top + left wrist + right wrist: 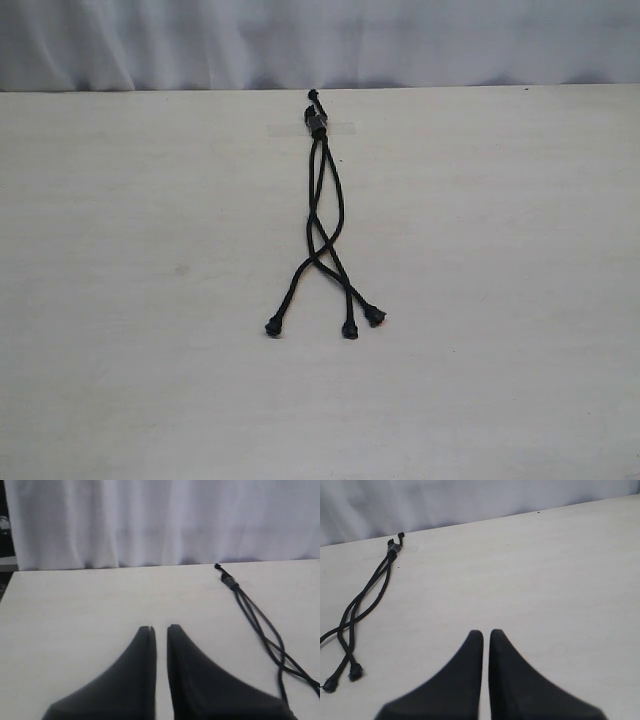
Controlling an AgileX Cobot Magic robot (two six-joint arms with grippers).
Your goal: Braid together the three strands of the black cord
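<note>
The black cord (pixel 318 124) lies on the table, its knotted end with a grey band toward the back, under a strip of clear tape. The three strands (pixel 320 255) run toward the front, cross once or twice, and end in knobby tips (pixel 273 326), (pixel 349 329), (pixel 374 317). Neither gripper shows in the exterior view. My left gripper (pixel 160 628) hovers over bare table, shut with only a slit and nothing held; the cord (pixel 229 581) lies well off to its side. My right gripper (pixel 486 632) is likewise shut and empty, apart from the cord (pixel 393 547) and two tips (pixel 355 671).
A pale wooden table (pixel 130 300) fills the scene. A white curtain (pixel 320 40) hangs behind its back edge. Nothing else lies on the table.
</note>
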